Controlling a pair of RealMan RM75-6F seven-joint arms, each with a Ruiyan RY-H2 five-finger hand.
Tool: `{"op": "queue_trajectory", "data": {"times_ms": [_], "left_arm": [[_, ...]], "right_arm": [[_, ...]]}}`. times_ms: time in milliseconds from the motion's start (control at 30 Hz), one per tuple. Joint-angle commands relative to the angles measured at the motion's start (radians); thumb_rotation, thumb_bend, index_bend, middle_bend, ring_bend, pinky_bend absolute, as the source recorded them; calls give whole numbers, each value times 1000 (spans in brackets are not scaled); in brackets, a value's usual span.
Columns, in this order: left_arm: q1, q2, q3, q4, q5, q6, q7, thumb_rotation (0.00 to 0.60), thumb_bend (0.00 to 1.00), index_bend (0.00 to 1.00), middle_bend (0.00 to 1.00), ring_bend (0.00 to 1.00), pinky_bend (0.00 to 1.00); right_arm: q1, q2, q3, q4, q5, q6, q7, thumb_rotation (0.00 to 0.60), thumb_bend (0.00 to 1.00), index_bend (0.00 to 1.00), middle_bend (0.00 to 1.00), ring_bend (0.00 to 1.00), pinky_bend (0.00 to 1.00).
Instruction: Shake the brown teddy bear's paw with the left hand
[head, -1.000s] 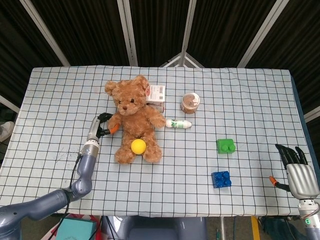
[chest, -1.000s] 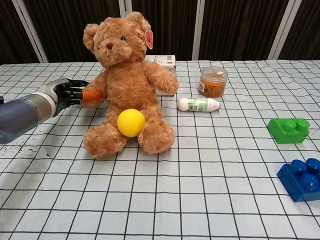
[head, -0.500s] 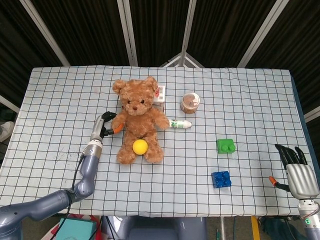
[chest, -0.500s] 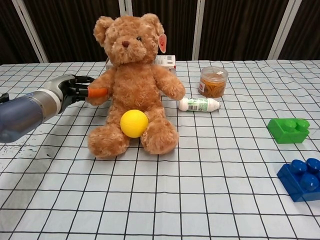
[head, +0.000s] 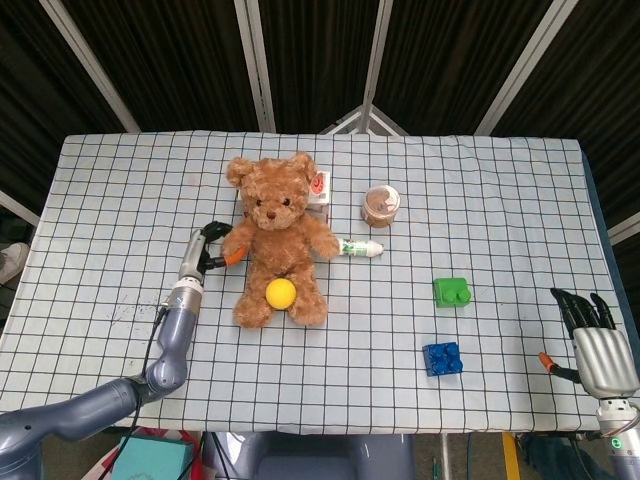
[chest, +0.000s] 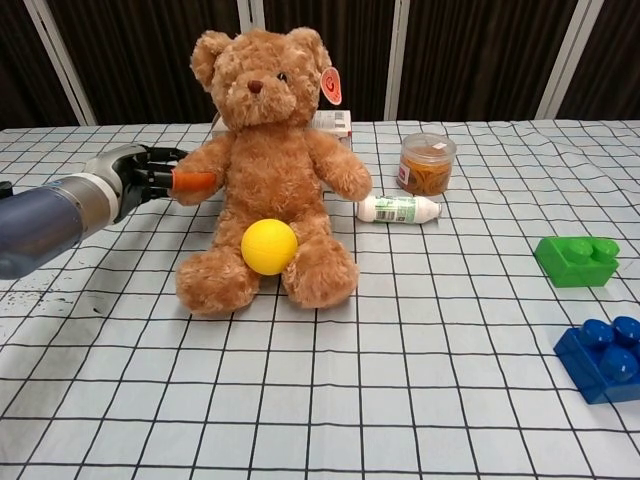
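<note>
Brown teddy bear sits upright left of centre on the checked tabletop, fluffy tan fur, dark nose, red-white tag at one ear, yellow ball in its lap. Left hand comes in from the left edge with fingers closed around the bear's paw, orange thumb tip on the fur. Right hand is at the lower right of the head view, fingers extended and together, holding nothing.
</note>
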Motion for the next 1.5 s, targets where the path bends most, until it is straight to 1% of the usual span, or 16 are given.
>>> {"op": "queue_trajectory", "data": {"times_ms": [33,133,233,333,433,500,567,667,733,833,967,1100,1233,1300,1367,1500], "left_arm": [[7,5,3,8,15,-10,-18,600,207,384,405,38,97],[20,12,12,1,73,-9,-61,600,146,278,312,5,95],[40,34,27,-27,137,-13,-111,600,136,228,252,0,92],[65,73,37,-72,186,-10,-147,600,133,208,236,0,91],[100,126,52,-130,237,9,-170,600,132,200,227,0,91],[170,210,85,-211,293,60,-182,600,132,199,226,0,92],[206,257,104,-253,312,73,-197,600,132,200,226,0,92],[259,316,129,-300,332,100,-218,600,130,239,247,0,92],[296,346,146,-315,353,133,-234,600,129,258,263,0,92],[337,375,177,-304,391,187,-229,600,129,260,266,0,92],[393,413,229,-289,450,285,-159,600,129,266,265,0,92],[442,430,270,-279,491,414,0,600,129,286,239,0,92],[492,420,302,-277,513,551,174,600,130,291,215,0,92],[505,423,316,-282,512,565,211,600,135,288,198,0,92],[508,448,333,-306,504,543,247,600,151,286,186,0,92],[514,483,346,-334,505,540,299,600,165,285,178,0,92]], "right_arm": [[-2,1,1,-1,0,4,0,600,208,8,136,128,49],[-2,1,1,0,2,4,0,600,208,8,136,128,49],[0,0,0,0,1,-1,-1,600,209,9,137,128,49],[1,-2,-1,-1,0,-3,-5,600,209,9,137,128,49],[-1,-1,-1,-6,-4,3,-10,600,209,8,137,128,49],[-4,2,-1,-12,-10,14,-8,600,209,8,137,128,49],[-4,3,-2,-13,-12,16,-8,600,209,9,137,128,49],[-5,5,-3,-16,-16,19,-7,600,209,9,136,128,49],[-4,4,-4,-16,-18,17,-6,600,208,8,136,128,49],[-3,4,-5,-16,-21,16,-7,600,209,8,136,128,49],[-1,2,-6,-18,-24,15,-12,600,209,8,136,128,49],[2,0,-7,-19,-26,12,-17,600,209,8,136,128,49],[4,-4,-11,-22,-30,8,-29,600,209,8,137,128,49],[5,-5,-12,-24,-31,6,-34,600,209,8,137,128,49],[6,-6,-13,-26,-33,5,-39,600,209,9,136,128,49],[6,-4,-9,-31,-29,7,-44,600,209,8,137,128,49]]}}
